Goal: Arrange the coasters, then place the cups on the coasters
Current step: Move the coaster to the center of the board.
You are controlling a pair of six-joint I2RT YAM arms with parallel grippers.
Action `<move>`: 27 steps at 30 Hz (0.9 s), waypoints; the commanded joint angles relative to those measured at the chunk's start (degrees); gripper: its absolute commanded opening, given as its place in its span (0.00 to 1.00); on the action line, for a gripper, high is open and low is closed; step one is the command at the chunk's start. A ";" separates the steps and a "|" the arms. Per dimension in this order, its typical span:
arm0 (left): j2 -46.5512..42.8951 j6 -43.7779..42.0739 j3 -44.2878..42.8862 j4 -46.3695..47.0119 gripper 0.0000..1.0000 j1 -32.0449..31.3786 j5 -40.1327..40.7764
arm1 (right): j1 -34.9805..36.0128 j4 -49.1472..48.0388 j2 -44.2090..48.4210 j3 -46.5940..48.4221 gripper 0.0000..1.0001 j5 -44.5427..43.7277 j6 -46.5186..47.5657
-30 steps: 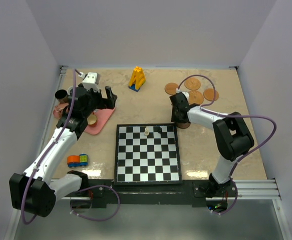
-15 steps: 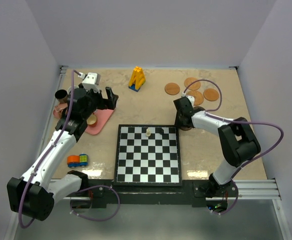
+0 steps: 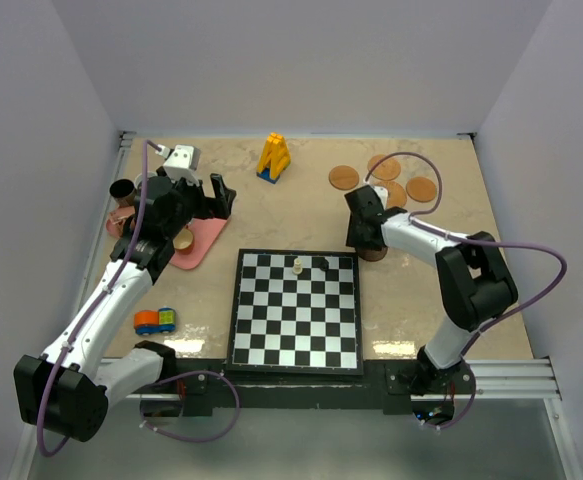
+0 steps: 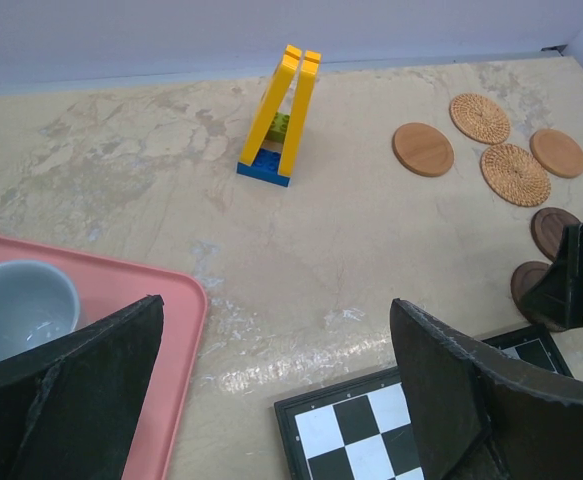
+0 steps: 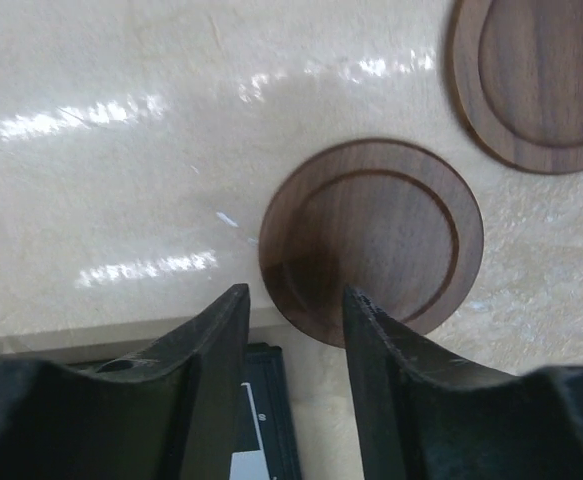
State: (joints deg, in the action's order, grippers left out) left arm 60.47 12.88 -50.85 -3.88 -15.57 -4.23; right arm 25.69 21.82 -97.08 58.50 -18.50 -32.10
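Note:
Four tan coasters (image 3: 344, 177) lie at the back right: two smooth (image 4: 422, 149) and two woven (image 4: 515, 174). Two dark coasters lie flat nearer the chessboard: one (image 5: 371, 240) by its far right corner, the other (image 5: 536, 80) just beyond. My right gripper (image 5: 293, 300) stands open over the near edge of the first dark coaster (image 3: 374, 254), not clamping it. Cups sit on and around the pink tray (image 3: 199, 248) at the left, among them a pale blue one (image 4: 16, 310) and a dark one (image 3: 121, 188). Over the tray's right edge my left gripper (image 4: 276, 305) hangs wide open and empty.
The chessboard (image 3: 296, 308) fills the near middle, with two small pieces (image 3: 296, 265) on its far row. A yellow brick structure (image 3: 274, 157) stands at the back centre. A small red, blue and green toy (image 3: 155, 320) lies at the near left.
The right jaws have widened, leaving the dark coaster flat on the table. The right gripper moved only slightly. The left arm has not moved.

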 commanded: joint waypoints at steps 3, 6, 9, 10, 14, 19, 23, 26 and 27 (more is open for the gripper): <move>0.09 -0.32 -0.22 2.91 1.00 -0.42 1.24 | -0.20 1.29 -0.92 7.41 0.54 -1.01 3.35; 0.27 -0.58 -0.30 2.91 1.00 -0.42 1.68 | -0.55 0.94 -3.90 9.61 0.60 -2.32 5.55; 0.70 -0.67 -0.30 2.91 1.00 -0.34 2.03 | -1.78 0.24 -7.59 11.63 0.66 -2.24 7.40; 0.79 -0.75 -0.30 2.91 1.00 -0.42 2.03 | -2.31 -0.29 -8.47 11.90 0.67 -1.98 7.83; 1.06 -0.76 -0.30 2.91 1.00 -0.42 2.21 | -3.98 -1.61 -9.27 11.20 0.70 -1.19 8.89; 1.41 -0.41 -0.30 3.00 1.00 -0.42 1.15 | -5.04 -1.09 -7.52 7.08 0.68 -0.83 8.54; 1.15 0.03 -0.39 3.00 1.00 -0.42 0.28 | -5.21 0.14 -4.97 2.86 0.65 -2.15 7.84; 0.97 0.39 -0.30 2.91 1.00 -0.42 -0.25 | -5.30 1.20 -2.60 0.66 0.62 -3.03 7.05; 1.06 0.47 -0.22 3.00 1.00 -0.42 -0.43 | -5.39 1.55 -1.98 0.39 0.61 -2.94 6.96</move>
State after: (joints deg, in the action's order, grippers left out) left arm 61.80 12.88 -50.85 -3.88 -15.57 -3.18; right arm 20.82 19.97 -102.10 61.52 -19.97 -24.29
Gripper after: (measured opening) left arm 0.997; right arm 0.629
